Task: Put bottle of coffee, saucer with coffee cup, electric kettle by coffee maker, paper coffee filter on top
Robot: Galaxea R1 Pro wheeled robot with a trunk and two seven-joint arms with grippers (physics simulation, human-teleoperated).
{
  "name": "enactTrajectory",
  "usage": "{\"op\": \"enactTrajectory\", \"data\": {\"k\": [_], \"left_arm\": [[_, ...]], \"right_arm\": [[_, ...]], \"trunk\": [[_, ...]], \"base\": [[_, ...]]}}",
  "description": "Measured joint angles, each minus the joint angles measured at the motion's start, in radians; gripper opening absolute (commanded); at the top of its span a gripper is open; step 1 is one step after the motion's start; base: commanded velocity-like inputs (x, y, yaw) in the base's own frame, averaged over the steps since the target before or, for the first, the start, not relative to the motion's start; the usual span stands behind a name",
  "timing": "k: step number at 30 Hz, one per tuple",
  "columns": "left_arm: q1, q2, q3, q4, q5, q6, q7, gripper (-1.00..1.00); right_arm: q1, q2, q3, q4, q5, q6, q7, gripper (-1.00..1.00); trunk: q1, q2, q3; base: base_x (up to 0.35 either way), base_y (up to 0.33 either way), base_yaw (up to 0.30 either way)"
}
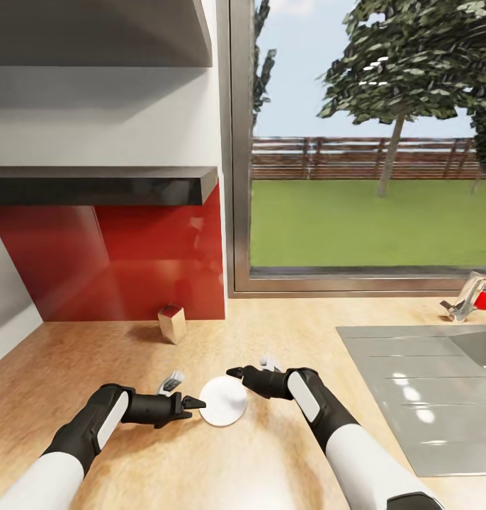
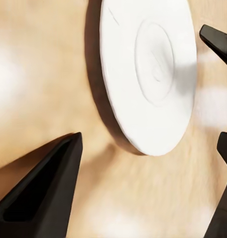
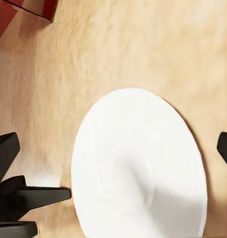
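Note:
A white saucer point(image 1: 223, 401) lies flat on the wooden countertop point(image 1: 285, 333) in front of me. My left gripper point(image 1: 192, 404) hovers at the saucer's left edge, and my right gripper point(image 1: 235, 371) is just above its far rim. Seen from the left wrist, the saucer point(image 2: 148, 74) sits ahead of the left gripper point(image 2: 150, 136), whose dark fingers point(image 2: 44, 193) are spread wide with nothing held. Seen from the right wrist, the saucer point(image 3: 141, 168) lies below the right gripper point(image 3: 118, 141), which is also open and empty. Coffee maker, coffee bottle, filter, cup and kettle are out of view.
A small metallic block point(image 1: 172, 322) stands by the red backsplash point(image 1: 130, 262). A dark shelf point(image 1: 101, 184) hangs above it. A steel sink point(image 1: 427, 389) with a tap point(image 1: 468, 297) fills the right side. A large window point(image 1: 370, 142) is behind the counter.

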Motion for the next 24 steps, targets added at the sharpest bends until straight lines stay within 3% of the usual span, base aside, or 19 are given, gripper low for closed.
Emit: {"op": "enactTrajectory", "data": {"k": [10,17,24], "left_arm": [[-0.007,-0.004,0.000,-0.009,0.004,0.003,-0.001,1.00],[-0.016,-0.044,0.000,-0.015,0.008,0.004,0.000,1.00],[-0.016,-0.058,0.001,-0.014,0.008,0.002,0.001,1.00]], "right_arm": [[0.000,0.000,0.000,0.009,-0.001,-0.009,0.000,1.00],[0.000,0.000,0.000,0.007,-0.001,-0.009,0.002,1.00],[0.000,0.000,0.000,0.007,-0.001,-0.009,0.002,1.00]], "trunk": [[0.000,0.000,0.000],[0.000,0.000,0.000],[0.000,0.000,0.000]], "base": [[0.000,0.000,0.000],[0.000,0.000,0.000],[0.000,0.000,0.000]]}}
